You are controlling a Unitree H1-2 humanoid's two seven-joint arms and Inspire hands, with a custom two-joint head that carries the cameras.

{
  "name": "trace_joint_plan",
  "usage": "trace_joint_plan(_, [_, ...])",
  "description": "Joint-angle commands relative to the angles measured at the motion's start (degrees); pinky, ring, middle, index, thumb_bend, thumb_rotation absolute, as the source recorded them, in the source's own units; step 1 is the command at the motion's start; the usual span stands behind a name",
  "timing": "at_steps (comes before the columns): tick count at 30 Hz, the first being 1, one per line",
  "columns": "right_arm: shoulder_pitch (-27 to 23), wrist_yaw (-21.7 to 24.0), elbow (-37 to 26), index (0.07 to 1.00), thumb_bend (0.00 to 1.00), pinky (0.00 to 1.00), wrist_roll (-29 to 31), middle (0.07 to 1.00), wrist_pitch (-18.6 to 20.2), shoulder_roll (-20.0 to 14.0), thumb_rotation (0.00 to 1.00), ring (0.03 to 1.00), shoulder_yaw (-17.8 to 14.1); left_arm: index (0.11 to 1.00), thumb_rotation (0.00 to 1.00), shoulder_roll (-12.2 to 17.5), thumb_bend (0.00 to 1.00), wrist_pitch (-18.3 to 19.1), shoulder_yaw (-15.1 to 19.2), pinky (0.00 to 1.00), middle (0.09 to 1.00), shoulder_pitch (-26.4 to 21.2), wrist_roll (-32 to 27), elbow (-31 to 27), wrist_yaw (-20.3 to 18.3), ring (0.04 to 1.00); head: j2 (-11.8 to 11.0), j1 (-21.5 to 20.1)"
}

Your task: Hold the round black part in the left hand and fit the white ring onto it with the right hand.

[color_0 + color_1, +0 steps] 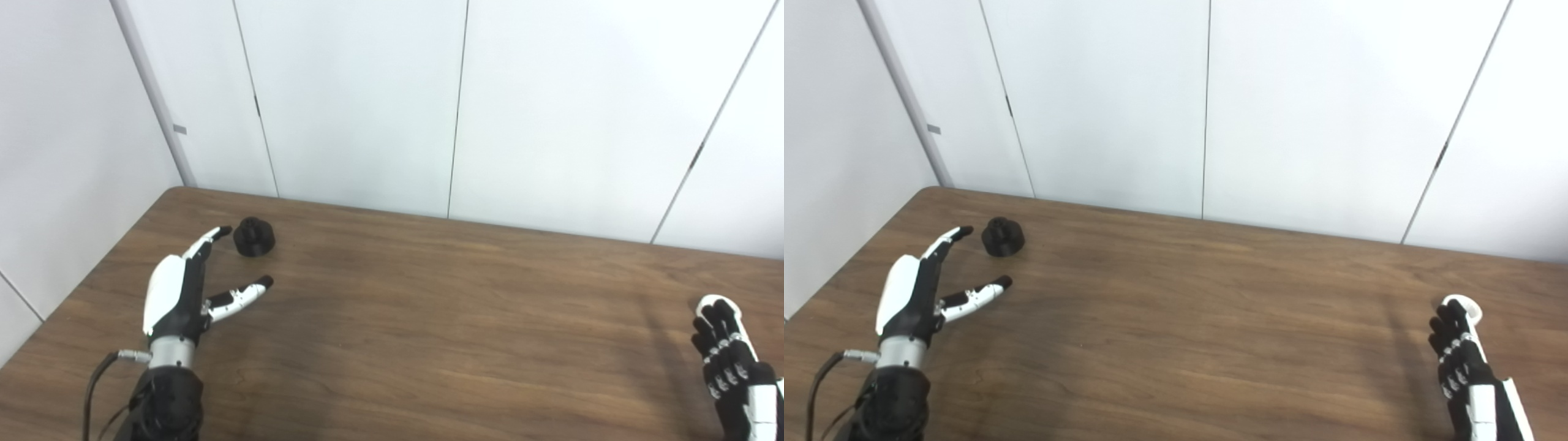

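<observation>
The round black part (254,236) stands on the wooden table (429,318) near its far left corner. My left hand (184,288) is open just in front of it, fingers spread toward it, one fingertip close to its left side without touching. The white ring (1464,304) lies on the table at the far right, mostly hidden behind my right hand (1458,355). That hand's fingertips rest at the ring; whether they grip it is unclear.
White wall panels (459,104) rise right behind the table's back edge and along its left side. A black cable (92,386) hangs from my left wrist.
</observation>
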Motion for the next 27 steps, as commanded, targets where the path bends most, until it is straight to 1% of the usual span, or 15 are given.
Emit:
trace_joint_plan(1, [4.6, 0.1, 8.6, 0.994, 0.63, 1.00, 0.7, 0.987, -1.3, 2.9, 1.00, 0.981, 0.8, 0.852, 0.31, 3.0, 0.84, -0.4, 0.0, 0.86, 0.906, -4.4, 2.1, 1.3, 1.8, 0.931, 0.1, 0.1])
trace_joint_plan(4, [4.6, 0.1, 8.5, 0.996, 0.64, 1.00, 0.6, 0.988, -1.1, 2.9, 1.00, 0.983, 0.9, 0.841, 0.30, 4.3, 0.84, -0.3, -0.2, 0.86, 0.903, -6.7, 3.0, 4.5, 2.2, 0.933, 0.1, 0.0])
trace_joint_plan(6, [4.6, 0.2, 8.5, 0.994, 0.63, 1.00, 0.6, 0.986, -1.1, 2.8, 1.00, 0.982, 0.9, 0.840, 0.30, 5.2, 0.85, -0.4, -0.3, 0.85, 0.905, -8.4, 3.2, 6.9, 2.4, 0.938, 0.2, -0.1])
trace_joint_plan(8, [4.6, 0.2, 8.4, 0.995, 0.64, 1.00, 0.5, 0.988, -1.1, 2.8, 1.00, 0.983, 0.9, 0.842, 0.32, 6.0, 0.85, -0.3, -0.6, 0.86, 0.910, -10.1, 3.6, 9.5, 2.5, 0.948, 0.2, -0.2])
trace_joint_plan(11, [4.8, -0.1, 8.1, 0.991, 0.65, 1.00, 0.2, 0.984, -1.0, 2.9, 1.00, 0.976, 0.9, 0.842, 0.33, 7.1, 0.85, 0.0, -1.2, 0.89, 0.920, -12.4, 4.0, 13.1, 2.9, 0.963, 0.3, -0.2])
trace_joint_plan(14, [4.9, 0.2, 8.1, 0.998, 0.66, 1.00, 0.1, 0.990, -1.0, 2.7, 1.00, 0.984, 1.1, 0.845, 0.32, 8.1, 0.86, -0.4, -2.3, 0.92, 0.920, -14.4, 4.4, 16.8, 3.3, 0.956, 0.5, -0.4])
trace_joint_plan(16, [4.9, 0.1, 8.0, 0.997, 0.66, 1.00, 0.0, 0.990, -1.0, 2.7, 1.00, 0.986, 1.1, 0.839, 0.32, 8.7, 0.87, -1.2, -3.2, 0.95, 0.905, -15.8, 4.6, 19.6, 4.3, 0.941, 0.5, -0.5])
trace_joint_plan(19, [4.9, 0.0, 8.1, 0.996, 0.66, 1.00, -0.3, 0.987, -1.4, 2.8, 1.00, 0.983, 1.1, 0.839, 0.33, 9.2, 0.88, -0.7, -4.3, 0.97, 0.902, -18.0, 4.5, 23.4, 5.0, 0.941, 0.6, -0.6])
trace_joint_plan(20, [4.9, 0.0, 8.2, 0.997, 0.66, 1.00, -0.4, 0.988, -1.5, 2.8, 1.00, 0.982, 1.1, 0.841, 0.33, 9.4, 0.88, -0.5, -4.5, 0.96, 0.901, -18.9, 4.2, 24.7, 5.0, 0.943, 0.6, -0.7])
trace_joint_plan(22, [5.0, 0.0, 8.1, 0.997, 0.67, 1.00, -0.3, 0.987, -1.4, 2.8, 1.00, 0.982, 1.1, 0.849, 0.34, 9.6, 0.89, -0.4, -4.8, 0.92, 0.902, -20.1, 3.7, 26.8, 5.0, 0.946, 0.6, -0.8])
trace_joint_plan(23, [5.1, 0.0, 8.1, 0.997, 0.67, 1.00, -0.3, 0.988, -1.4, 2.9, 1.00, 0.983, 1.1, 0.850, 0.34, 9.8, 0.89, 0.1, -5.0, 0.92, 0.902, -21.0, 3.4, 28.0, 4.4, 0.946, 0.7, -1.0])
trace_joint_plan(27, [5.2, -0.2, 7.8, 0.990, 0.67, 1.00, -0.3, 0.979, -1.2, 3.0, 0.99, 0.970, 1.0, 0.868, 0.36, 10.7, 0.90, 1.3, -6.7, 0.95, 0.925, -23.6, 3.4, 31.3, 3.0, 0.965, 0.7, -1.0])
